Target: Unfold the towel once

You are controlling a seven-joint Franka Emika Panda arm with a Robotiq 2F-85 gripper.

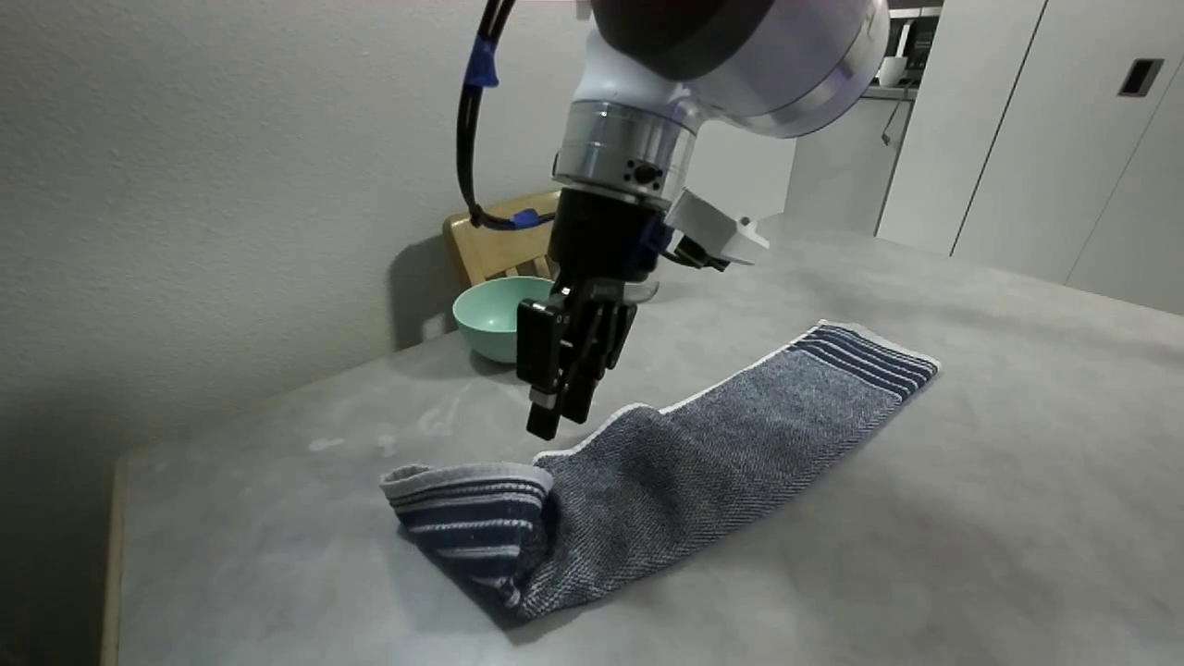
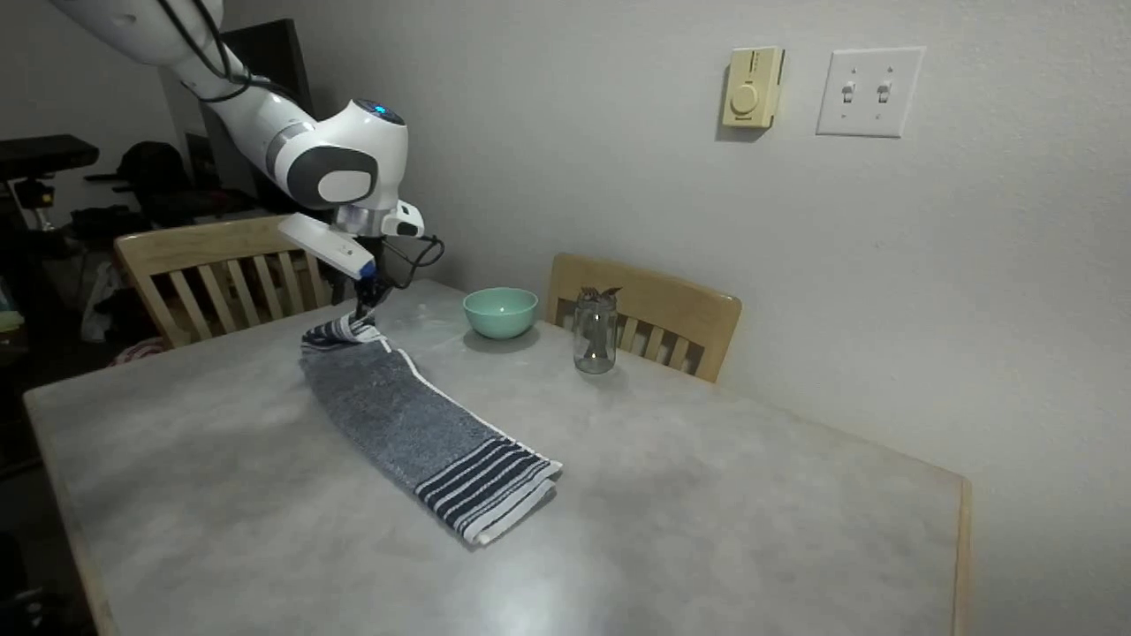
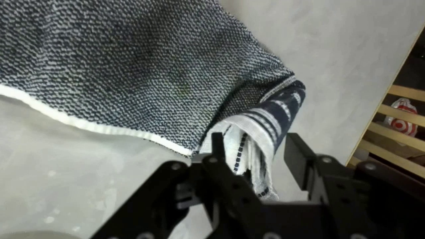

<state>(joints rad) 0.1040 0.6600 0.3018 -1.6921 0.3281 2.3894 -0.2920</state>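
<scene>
Towel is laid in a long folded strip on the grey surface, as is confirmed by both exterior views, with one striped end lying flat and the opposite striped end turned back and curled. The curl's pale inner face, marked with dark dashes, is best revealed in the wrist view. Just over the curl the end effector is held with its jaws parted and nothing grasped; the gap is shown plainly in the wrist view, while in an exterior view bare surface is seen between the fingertips and the towel. A teal bowl is shown upright near the towel in both exterior views. Utensils in a clear glass jar, standing near the bowl, are given by an exterior view, in which a thermostat and a double light switch are also seen mounted on the wall, and two wooden chairs at the surface's edge. White cabinet fronts with a dark recessed pull are shown at the back in an exterior view. By the wrist view, a white bag with a red ring mark is disclosed behind chair slats, past the surface's edge.
</scene>
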